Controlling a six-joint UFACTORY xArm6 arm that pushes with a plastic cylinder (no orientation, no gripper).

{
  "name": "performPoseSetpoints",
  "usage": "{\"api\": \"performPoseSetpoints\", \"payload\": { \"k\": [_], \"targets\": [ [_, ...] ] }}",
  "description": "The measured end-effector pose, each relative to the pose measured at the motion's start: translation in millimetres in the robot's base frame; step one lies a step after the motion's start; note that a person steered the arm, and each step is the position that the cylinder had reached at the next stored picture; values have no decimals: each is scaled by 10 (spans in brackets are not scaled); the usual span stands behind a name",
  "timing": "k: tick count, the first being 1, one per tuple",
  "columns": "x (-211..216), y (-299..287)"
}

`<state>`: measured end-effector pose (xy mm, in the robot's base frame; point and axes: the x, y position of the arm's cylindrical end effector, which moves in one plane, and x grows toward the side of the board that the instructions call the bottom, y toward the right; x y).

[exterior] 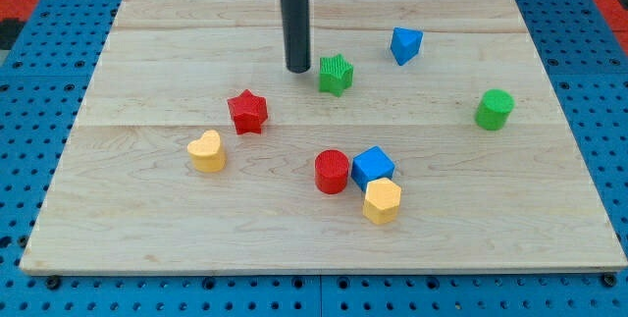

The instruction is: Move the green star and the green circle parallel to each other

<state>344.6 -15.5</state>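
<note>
Wooden board [147, 219], pale planks, sits on a blue pegboard bench [29, 111] w/ red matting at the view's top corners. Rod [296, 27]: dark, straight, upright, comes down from the view's top near centre; no jaws on this rig, so nothing to report open or closed. My tip [298, 69] rests on the board just beside the green star [335, 74], on the star's left side in the view; contact can't be told, gap looks very small. Green star: upper-centre of board. Green circle [494, 109]: a short cylinder, far over at the view's right, well apart from the star and a little lower in the view. Blue block [405, 44], roughly triangular, sits above and to the right of the star, near the view's top. Red star [247, 111]: left of centre, below-left of the tip. Yellow heart [207, 150]: just below-left of the red star, apart from it. Cluster at lower centre: red cylinder [332, 171], blue cube [372, 166] touching or nearly touching its right side, yellow block [382, 200], approx. hexagonal, tight against the cube's lower edge.
</note>
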Motion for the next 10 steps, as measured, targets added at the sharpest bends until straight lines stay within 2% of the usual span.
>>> {"api": "performPoseSetpoints", "payload": {
  "k": [1, 2, 4, 5, 7, 8, 10],
  "targets": [
    [51, 271],
    [302, 292],
    [302, -574],
    [302, -581],
    [302, -416],
    [197, 184],
    [907, 285]
  ]
}}
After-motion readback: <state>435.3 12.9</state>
